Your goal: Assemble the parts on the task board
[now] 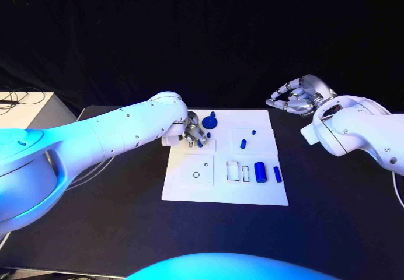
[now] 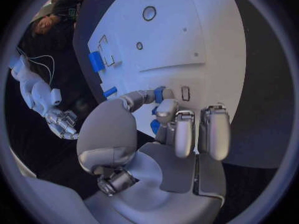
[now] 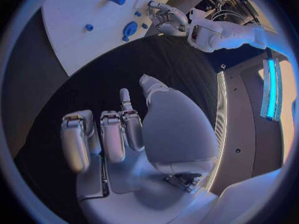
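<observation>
Black cloth backs the black tabletop (image 1: 101, 221), where the white task board (image 1: 220, 192) lies in the middle with blue parts scattered on it: a round disc (image 1: 209, 123), a thick cylinder (image 1: 260, 172), a slim peg (image 1: 277, 174). From the head view, the left hand (image 1: 192, 134) works at the board's far-left part, while the right hand (image 1: 296, 96) hovers off the board, fingers curled on nothing. The left wrist view adds what the head view hides: fingertips (image 2: 163, 109) pinch a small blue part (image 2: 159, 93) just beside a rectangular slot (image 2: 185, 93). Seating it probably needs the part squared to that slot, then pressed straight down. The right wrist view confirms an empty palm, well apart from the board.
</observation>
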Action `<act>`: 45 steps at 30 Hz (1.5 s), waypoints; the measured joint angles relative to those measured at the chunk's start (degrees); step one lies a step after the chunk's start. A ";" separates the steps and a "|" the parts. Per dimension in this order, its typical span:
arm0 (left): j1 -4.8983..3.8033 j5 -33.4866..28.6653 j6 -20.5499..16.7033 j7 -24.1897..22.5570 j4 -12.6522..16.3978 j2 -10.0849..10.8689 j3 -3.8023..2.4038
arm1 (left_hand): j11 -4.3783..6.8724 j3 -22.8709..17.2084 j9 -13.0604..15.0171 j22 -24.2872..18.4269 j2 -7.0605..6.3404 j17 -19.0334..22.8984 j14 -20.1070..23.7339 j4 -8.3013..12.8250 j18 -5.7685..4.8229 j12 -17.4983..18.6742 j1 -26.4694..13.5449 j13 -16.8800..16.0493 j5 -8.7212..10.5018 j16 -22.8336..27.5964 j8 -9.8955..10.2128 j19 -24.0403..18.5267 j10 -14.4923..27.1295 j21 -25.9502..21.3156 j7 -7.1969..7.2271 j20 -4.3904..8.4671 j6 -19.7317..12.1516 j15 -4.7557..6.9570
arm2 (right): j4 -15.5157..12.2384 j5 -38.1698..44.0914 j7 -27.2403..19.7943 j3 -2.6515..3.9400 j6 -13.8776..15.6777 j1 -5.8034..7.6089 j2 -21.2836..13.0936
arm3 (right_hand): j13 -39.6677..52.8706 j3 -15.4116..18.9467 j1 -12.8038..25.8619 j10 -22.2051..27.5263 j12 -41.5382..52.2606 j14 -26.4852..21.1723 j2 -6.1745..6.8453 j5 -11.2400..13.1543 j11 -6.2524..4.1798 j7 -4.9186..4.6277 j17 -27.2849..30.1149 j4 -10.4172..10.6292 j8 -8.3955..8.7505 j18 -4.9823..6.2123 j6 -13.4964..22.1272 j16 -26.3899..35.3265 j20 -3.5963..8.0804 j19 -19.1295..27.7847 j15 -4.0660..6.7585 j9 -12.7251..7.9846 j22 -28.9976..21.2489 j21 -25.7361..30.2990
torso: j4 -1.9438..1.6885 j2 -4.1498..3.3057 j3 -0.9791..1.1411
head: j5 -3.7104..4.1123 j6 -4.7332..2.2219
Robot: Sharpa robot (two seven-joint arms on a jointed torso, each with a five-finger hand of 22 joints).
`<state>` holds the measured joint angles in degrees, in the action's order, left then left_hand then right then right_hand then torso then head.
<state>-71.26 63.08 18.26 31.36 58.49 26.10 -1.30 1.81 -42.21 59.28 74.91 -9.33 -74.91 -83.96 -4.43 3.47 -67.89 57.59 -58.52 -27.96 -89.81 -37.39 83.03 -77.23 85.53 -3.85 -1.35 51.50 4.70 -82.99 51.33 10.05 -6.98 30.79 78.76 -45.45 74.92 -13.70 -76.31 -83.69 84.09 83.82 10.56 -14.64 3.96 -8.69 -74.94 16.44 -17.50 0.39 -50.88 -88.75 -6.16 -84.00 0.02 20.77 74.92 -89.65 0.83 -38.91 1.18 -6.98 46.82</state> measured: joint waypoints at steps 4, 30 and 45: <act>0.03 0.12 0.00 0.01 -0.12 -0.09 -0.01 | 0.18 1.34 0.53 0.00 0.16 0.00 -0.01 1.33 0.00 0.00 -0.71 0.31 0.71 0.00 0.49 0.00 0.18 0.00 0.32 0.00 0.32 0.01 | 0.00 0.00 -0.01 0.00 0.00 0.00 0.01 | 0.00 0.00 0.00 0.00 0.00 0.00 0.00 0.00 0.00 0.00 0.00 0.00 0.00 0.00 0.00 0.00 0.00 0.00 0.00 0.00 0.00 0.00 | -0.01 0.02 -0.01 | 0.04 0.01; 0.31 1.76 -0.22 -0.43 0.26 0.56 -0.02 | 0.83 10.30 0.48 0.00 -0.27 0.00 -0.19 -3.10 0.00 0.28 -0.51 0.57 12.96 0.00 2.50 -0.01 1.06 0.00 2.31 0.00 2.77 0.23 | -0.11 -0.02 -0.03 0.00 0.00 -0.01 -0.17 | -0.01 0.00 0.00 0.00 0.00 0.00 0.00 0.00 0.00 0.03 0.02 0.00 0.00 0.00 0.39 0.00 0.00 0.00 0.00 0.35 -0.02 0.00 | 0.00 0.04 0.00 | 0.11 -0.12; 0.84 2.24 -1.17 -0.73 3.33 3.29 -0.22 | 0.09 16.53 1.11 0.00 -1.95 0.00 -0.19 -7.74 0.00 0.95 -0.21 2.00 16.01 0.00 3.31 -0.01 1.81 -0.49 2.11 -0.01 3.01 0.23 | -0.08 -0.02 -0.03 0.00 0.00 -0.09 -0.34 | 0.03 0.00 0.23 0.00 0.00 0.00 0.23 0.00 0.00 0.03 0.03 0.00 0.00 0.00 0.39 0.00 0.00 0.00 0.00 0.45 -0.02 0.00 | -0.06 0.06 -0.03 | 0.34 -0.33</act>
<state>-70.42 65.32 17.10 30.64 61.81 29.39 -1.52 1.90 -25.68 60.39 74.91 -11.28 -74.91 -84.14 -12.18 3.47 -66.93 57.39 -56.52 -11.96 -89.81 -34.08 83.02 -75.43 85.04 -1.74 -1.35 54.51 4.92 -83.07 51.31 10.02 -6.98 30.80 78.66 -45.79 74.95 -13.70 -76.08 -83.69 84.09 83.82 10.79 -14.63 3.96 -8.66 -74.91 16.44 -17.50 0.39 -50.49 -88.75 -6.15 -83.99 0.02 21.22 74.90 -89.65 0.77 -38.85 1.14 -6.64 46.49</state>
